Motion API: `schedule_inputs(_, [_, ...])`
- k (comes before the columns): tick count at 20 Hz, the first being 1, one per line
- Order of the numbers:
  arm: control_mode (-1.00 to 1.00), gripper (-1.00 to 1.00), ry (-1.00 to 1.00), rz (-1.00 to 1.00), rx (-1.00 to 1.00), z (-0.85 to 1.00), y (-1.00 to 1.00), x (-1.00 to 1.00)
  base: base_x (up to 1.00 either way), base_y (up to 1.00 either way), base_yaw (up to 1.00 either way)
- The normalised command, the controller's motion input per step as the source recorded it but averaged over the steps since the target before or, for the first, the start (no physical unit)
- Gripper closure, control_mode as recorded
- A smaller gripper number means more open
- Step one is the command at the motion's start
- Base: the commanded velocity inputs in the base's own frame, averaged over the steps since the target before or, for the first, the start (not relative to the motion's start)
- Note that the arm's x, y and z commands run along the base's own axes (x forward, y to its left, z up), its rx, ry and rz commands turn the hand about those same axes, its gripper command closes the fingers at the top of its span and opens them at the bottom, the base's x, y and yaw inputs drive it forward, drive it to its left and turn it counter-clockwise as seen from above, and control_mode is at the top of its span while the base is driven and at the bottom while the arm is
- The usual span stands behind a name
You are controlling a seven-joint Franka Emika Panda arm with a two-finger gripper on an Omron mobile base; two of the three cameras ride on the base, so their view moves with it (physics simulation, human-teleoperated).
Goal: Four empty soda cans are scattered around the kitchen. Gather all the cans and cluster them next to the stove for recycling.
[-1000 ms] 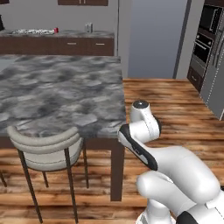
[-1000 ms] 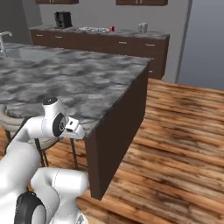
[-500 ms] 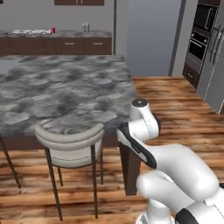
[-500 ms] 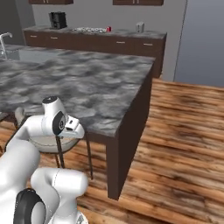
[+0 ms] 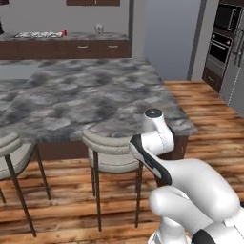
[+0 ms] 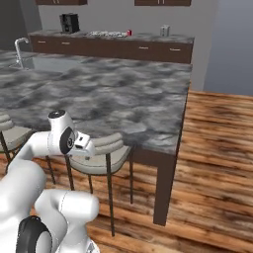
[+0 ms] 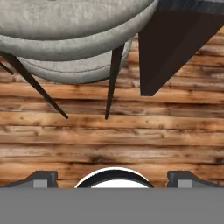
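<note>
Can [image 5: 64, 33], red, small, sits on the far counter at 11 o'clock, just beside the black stove [image 5: 38, 35]. Base has swung since a second ago: marble island [image 5: 95, 95] and grey stool [image 5: 112, 147] shifted across view, so still in transit. Gripper [image 7: 111, 177] empty, fingers spread, above plank floor [image 7: 131, 131].

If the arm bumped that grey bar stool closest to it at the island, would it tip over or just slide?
The stool would probably tip rather than slide: its thin dark legs carry a wide cushioned seat high up. It looks light for its size, so a push near the seat could rock it. The wooden floor looks smooth, so a low push might slide it.
</note>
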Motion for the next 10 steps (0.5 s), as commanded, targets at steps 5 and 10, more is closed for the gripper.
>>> schedule_inputs(5, [1.00, -1.00, 0.00, 0.00, 0.00, 0.00, 0.00, 0.00, 0.00, 1.00, -0.09])
schedule_inputs(10, [1.00, -1.00, 0.00, 0.00, 0.00, 0.00, 0.00, 0.00, 0.00, 1.00, -0.07])
